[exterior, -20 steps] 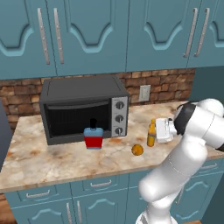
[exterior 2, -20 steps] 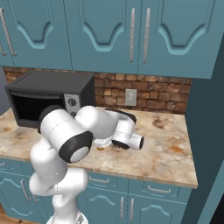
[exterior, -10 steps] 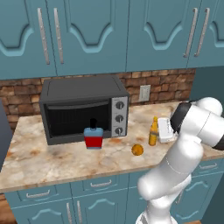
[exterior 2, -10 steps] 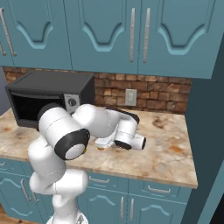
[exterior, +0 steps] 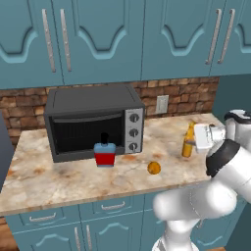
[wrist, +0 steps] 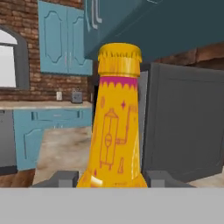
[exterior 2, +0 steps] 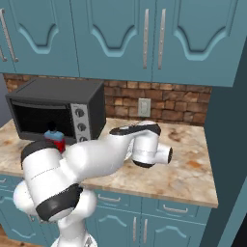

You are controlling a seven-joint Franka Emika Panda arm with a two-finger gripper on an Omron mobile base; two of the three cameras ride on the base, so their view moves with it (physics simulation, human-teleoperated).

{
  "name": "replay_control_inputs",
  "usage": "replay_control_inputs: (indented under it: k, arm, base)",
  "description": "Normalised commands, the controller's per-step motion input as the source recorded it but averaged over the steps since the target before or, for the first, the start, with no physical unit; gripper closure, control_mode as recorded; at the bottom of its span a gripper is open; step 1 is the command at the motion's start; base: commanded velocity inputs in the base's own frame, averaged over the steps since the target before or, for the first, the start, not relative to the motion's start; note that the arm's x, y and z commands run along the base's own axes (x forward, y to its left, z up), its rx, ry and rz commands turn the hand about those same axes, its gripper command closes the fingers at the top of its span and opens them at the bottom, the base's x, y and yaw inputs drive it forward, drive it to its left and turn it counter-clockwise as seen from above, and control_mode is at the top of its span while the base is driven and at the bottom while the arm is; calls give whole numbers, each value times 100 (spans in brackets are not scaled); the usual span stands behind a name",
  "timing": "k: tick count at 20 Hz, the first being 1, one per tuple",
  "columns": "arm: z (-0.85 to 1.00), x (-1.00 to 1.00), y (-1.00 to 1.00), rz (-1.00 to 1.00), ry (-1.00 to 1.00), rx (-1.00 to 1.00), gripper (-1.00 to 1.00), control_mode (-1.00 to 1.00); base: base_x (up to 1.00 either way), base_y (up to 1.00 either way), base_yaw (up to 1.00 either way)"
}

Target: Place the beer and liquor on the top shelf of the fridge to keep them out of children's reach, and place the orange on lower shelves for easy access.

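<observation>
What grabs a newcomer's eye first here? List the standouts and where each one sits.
The amber beer fills the hand view, upright between the finger tips of the hand, which is shut on it at the counter's right end. The black oven sits at the back left, with the red-and-blue liquor before its door. The orange lies apart, near the front edge.

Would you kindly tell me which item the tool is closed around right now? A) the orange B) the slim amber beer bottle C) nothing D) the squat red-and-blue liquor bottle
B: the tool sits against the beer, and the hand view has its fingertips flanking the bottle.
</observation>
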Motion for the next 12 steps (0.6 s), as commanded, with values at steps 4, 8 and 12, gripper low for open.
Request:
replay_control_inputs:
  k: [4, 8, 12]
  arm:
    - [84, -65, 42, -33, 0, -12, 100, -100]
    - [62, -56, 59, -29, 1, -11, 100, -100]
    - [32, -63, 61, -30, 6, -7, 100, -100]
  base:
    - [0, 0, 0]
    - [0, 0, 0]
    - [0, 0, 0]
